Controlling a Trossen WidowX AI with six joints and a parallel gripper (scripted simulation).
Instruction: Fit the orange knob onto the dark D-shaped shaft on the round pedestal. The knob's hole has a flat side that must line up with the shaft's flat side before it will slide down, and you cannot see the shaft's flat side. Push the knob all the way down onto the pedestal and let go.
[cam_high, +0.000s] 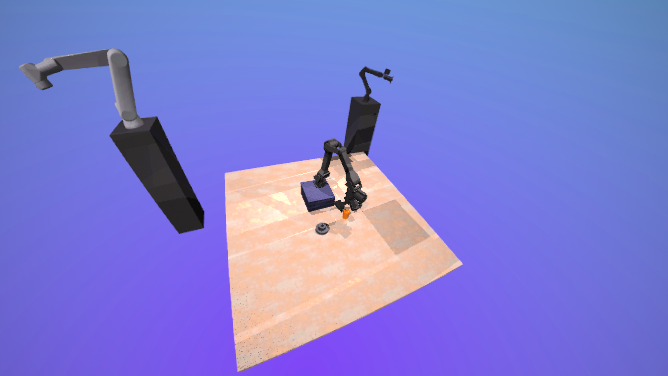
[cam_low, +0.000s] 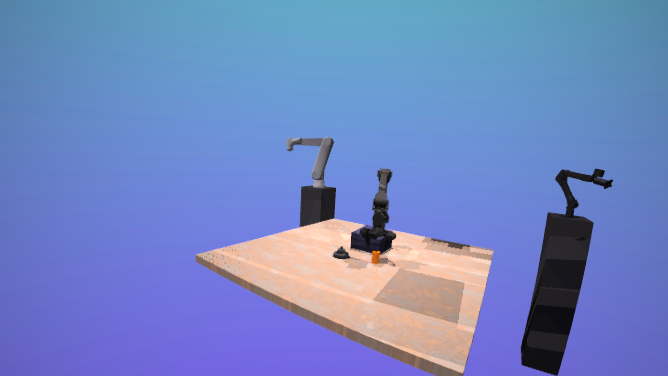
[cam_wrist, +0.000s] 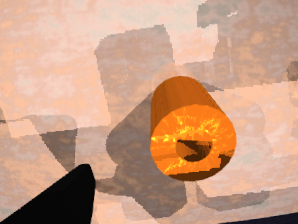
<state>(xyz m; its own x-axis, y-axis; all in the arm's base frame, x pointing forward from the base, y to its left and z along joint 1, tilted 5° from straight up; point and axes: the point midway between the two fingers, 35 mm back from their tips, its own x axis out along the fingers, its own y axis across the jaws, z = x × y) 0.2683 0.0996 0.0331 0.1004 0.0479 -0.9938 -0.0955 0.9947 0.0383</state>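
The orange knob (cam_high: 346, 213) (cam_low: 375, 256) (cam_wrist: 192, 129) stands upright on the wooden table (cam_high: 310, 290) (cam_low: 320, 290). In the wrist view its top face shows a dark D-shaped hole. My gripper (cam_high: 351, 204) is open and empty, hanging just above the knob; in the wrist view one dark finger (cam_wrist: 49, 219) shows at the lower left and the other is out of view. The round dark pedestal (cam_high: 322, 229) (cam_low: 341, 253) with its short shaft stands on the table a little to the knob's left, apart from it.
The arm's dark blue base block (cam_high: 316, 195) (cam_low: 370, 242) stands just behind the knob. Two black pillars (cam_high: 157, 175) (cam_high: 361, 125) (cam_low: 555, 295) (cam_low: 317, 205) carrying camera arms stand off the table's edges. A darker patch (cam_high: 395, 225) marks the table to the right.
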